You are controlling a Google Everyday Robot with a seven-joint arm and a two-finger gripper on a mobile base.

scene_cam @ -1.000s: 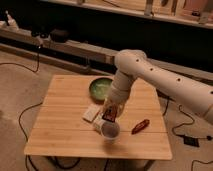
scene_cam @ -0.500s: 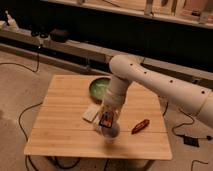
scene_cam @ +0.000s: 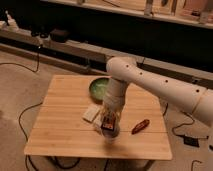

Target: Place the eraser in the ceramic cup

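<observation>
Eraser (scene_cam: 107, 123), a small dark bar with an orange-tan face, sits in the lower middle of the frame, upright between the opening fingers of the gripper (scene_cam: 108, 125) directly above the ceramic cup (scene_cam: 111, 135). That cup, small, round and white, stands on the wooden table (scene_cam: 60, 125) near its front edge, mostly hidden by the gripper and the eraser, so whether the bar's lower end is already inside the rim cannot be told. The white arm (scene_cam: 155, 87) comes in from the right edge of the frame, bends at a rounded joint above the table's centre and drops straight down to the gripper. A wide green bowl (scene_cam: 97, 87) lies at the table's far edge, partly behind the arm. A flat white block (scene_cam: 91, 114) rests just left of the gripper, close to the cup. A slim reddish item (scene_cam: 140, 126) with pointed ends lies to the right of the cup, apart from it. Black cables (scene_cam: 30, 107) trail across the floor at the left.
</observation>
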